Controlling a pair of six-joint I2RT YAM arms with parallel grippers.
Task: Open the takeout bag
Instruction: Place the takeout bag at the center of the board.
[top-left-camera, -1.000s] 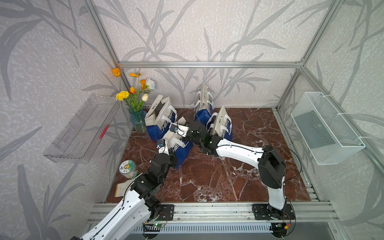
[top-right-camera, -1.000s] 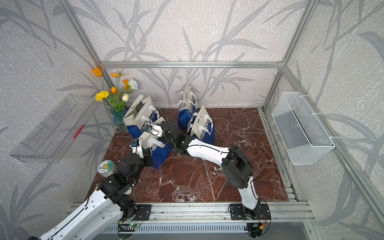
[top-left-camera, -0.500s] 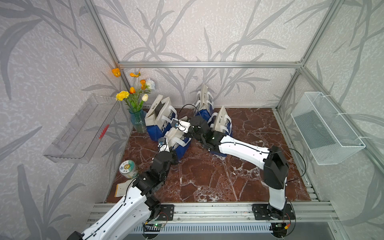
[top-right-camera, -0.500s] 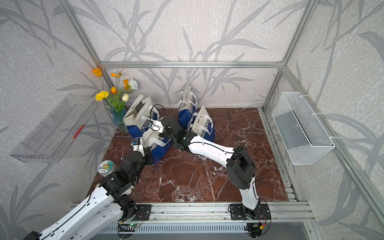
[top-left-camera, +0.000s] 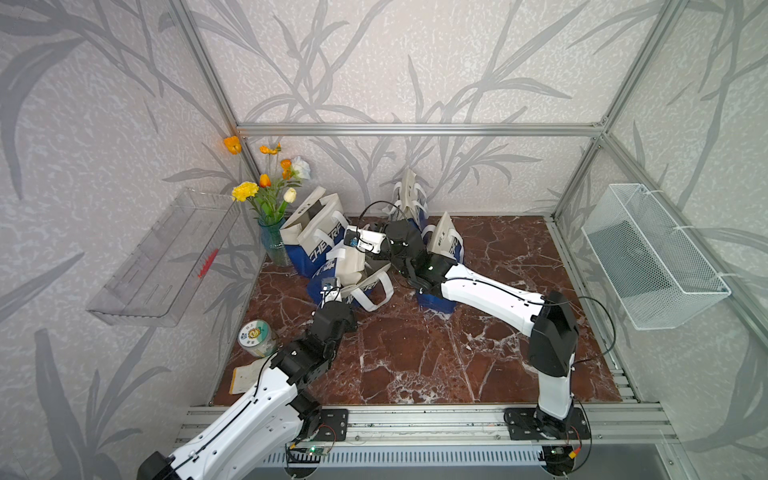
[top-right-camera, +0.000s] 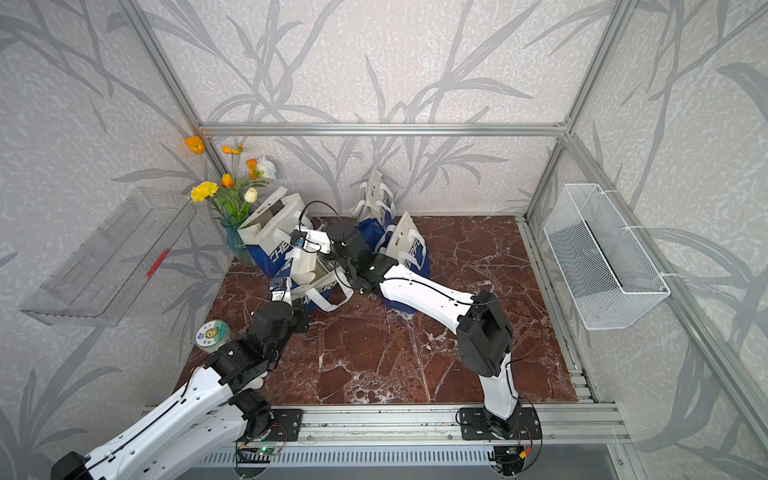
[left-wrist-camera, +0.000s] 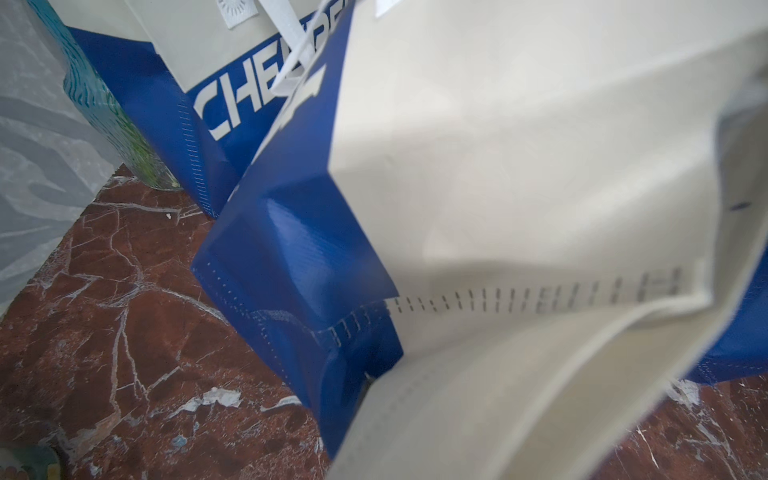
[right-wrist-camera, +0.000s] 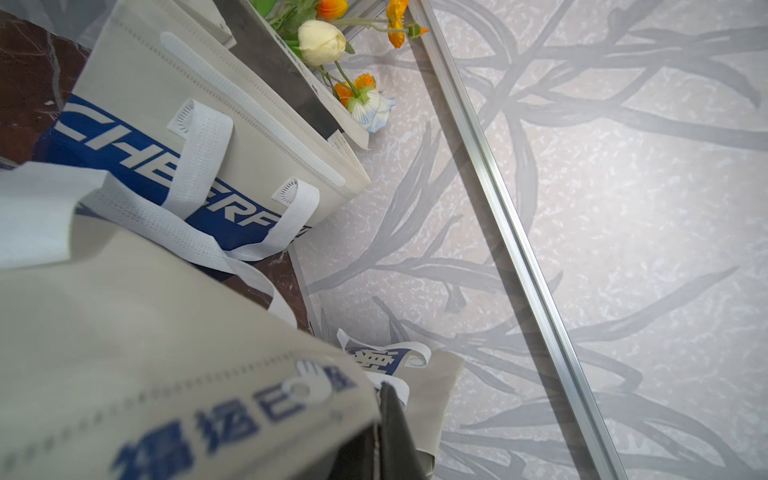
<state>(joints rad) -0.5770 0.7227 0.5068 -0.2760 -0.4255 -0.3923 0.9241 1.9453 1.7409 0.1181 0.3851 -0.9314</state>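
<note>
1. Right arm is swinging back toward the far-left corner of the marble bench (top-left-camera: 457, 353), away from its place a second ago, and the takeout bag (top-left-camera: 353, 274) is gaping wider at the mouth.
2. That bag is sitting in the far-left part of the bench, just in front of an open bag (top-left-camera: 311, 232) standing beside the vase of flowers (top-left-camera: 274, 245).
3. Left gripper (top-left-camera: 337, 291) is pinching the bag's near rim, jaws pressed together on the cloth.
4. Right gripper (top-left-camera: 360, 250) is sitting at the far rim. One dark finger (right-wrist-camera: 392, 432) is showing against beige cloth in the right wrist view, and whether the jaws are spread or pressed together cannot be told.
5. A round tin (top-left-camera: 257, 337) is resting by the left edge.
</note>
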